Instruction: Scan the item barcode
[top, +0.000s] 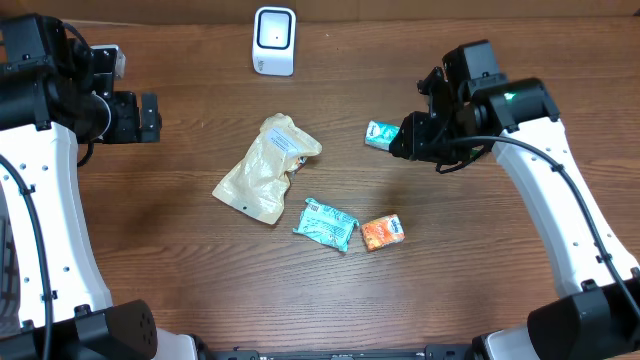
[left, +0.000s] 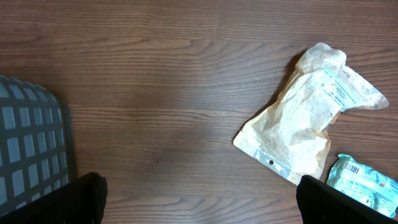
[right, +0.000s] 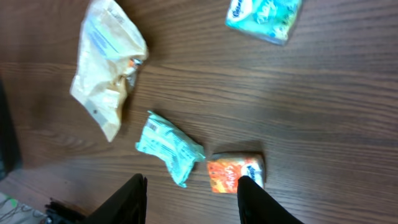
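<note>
**Table stock, barcode station: four items, one scanner, two grippers**

- Scanner (top: 273, 40): white with a dark face, standing at the far edge of the table (top: 200, 290), near the middle. Nothing lies just in front of it.
- Small packet (top: 379, 133): blue-green and white. It sits right of centre, well apart from the scanner and just beside the tip of the right gripper. The right wrist view shows it flat on the wood, out ahead of the fingers and not between them. From overhead I cannot tell whether the gripper tip touches it.
- Right gripper (right: 193, 186): fingers apart, with nothing clamped between them. It points left toward the small packet.
- Left gripper (left: 199, 208): fingers spread wide and holding nothing. It sits over bare wood at the left side, well apart from all the items.
- Tan pouch (top: 268, 168): crumpled, with a white label, lying at the centre of the table.
- Green packet (top: 325, 222): just below and to the right of the tan pouch. A barcode shows at its edge in the left wrist view.
- Orange packet (top: 382, 232): just beside the green packet on its right. Whether the two touch is unclear.
- Grid panel (left: 28, 146): grey, at the left edge of the left wrist view. What it is cannot be made out.
</note>
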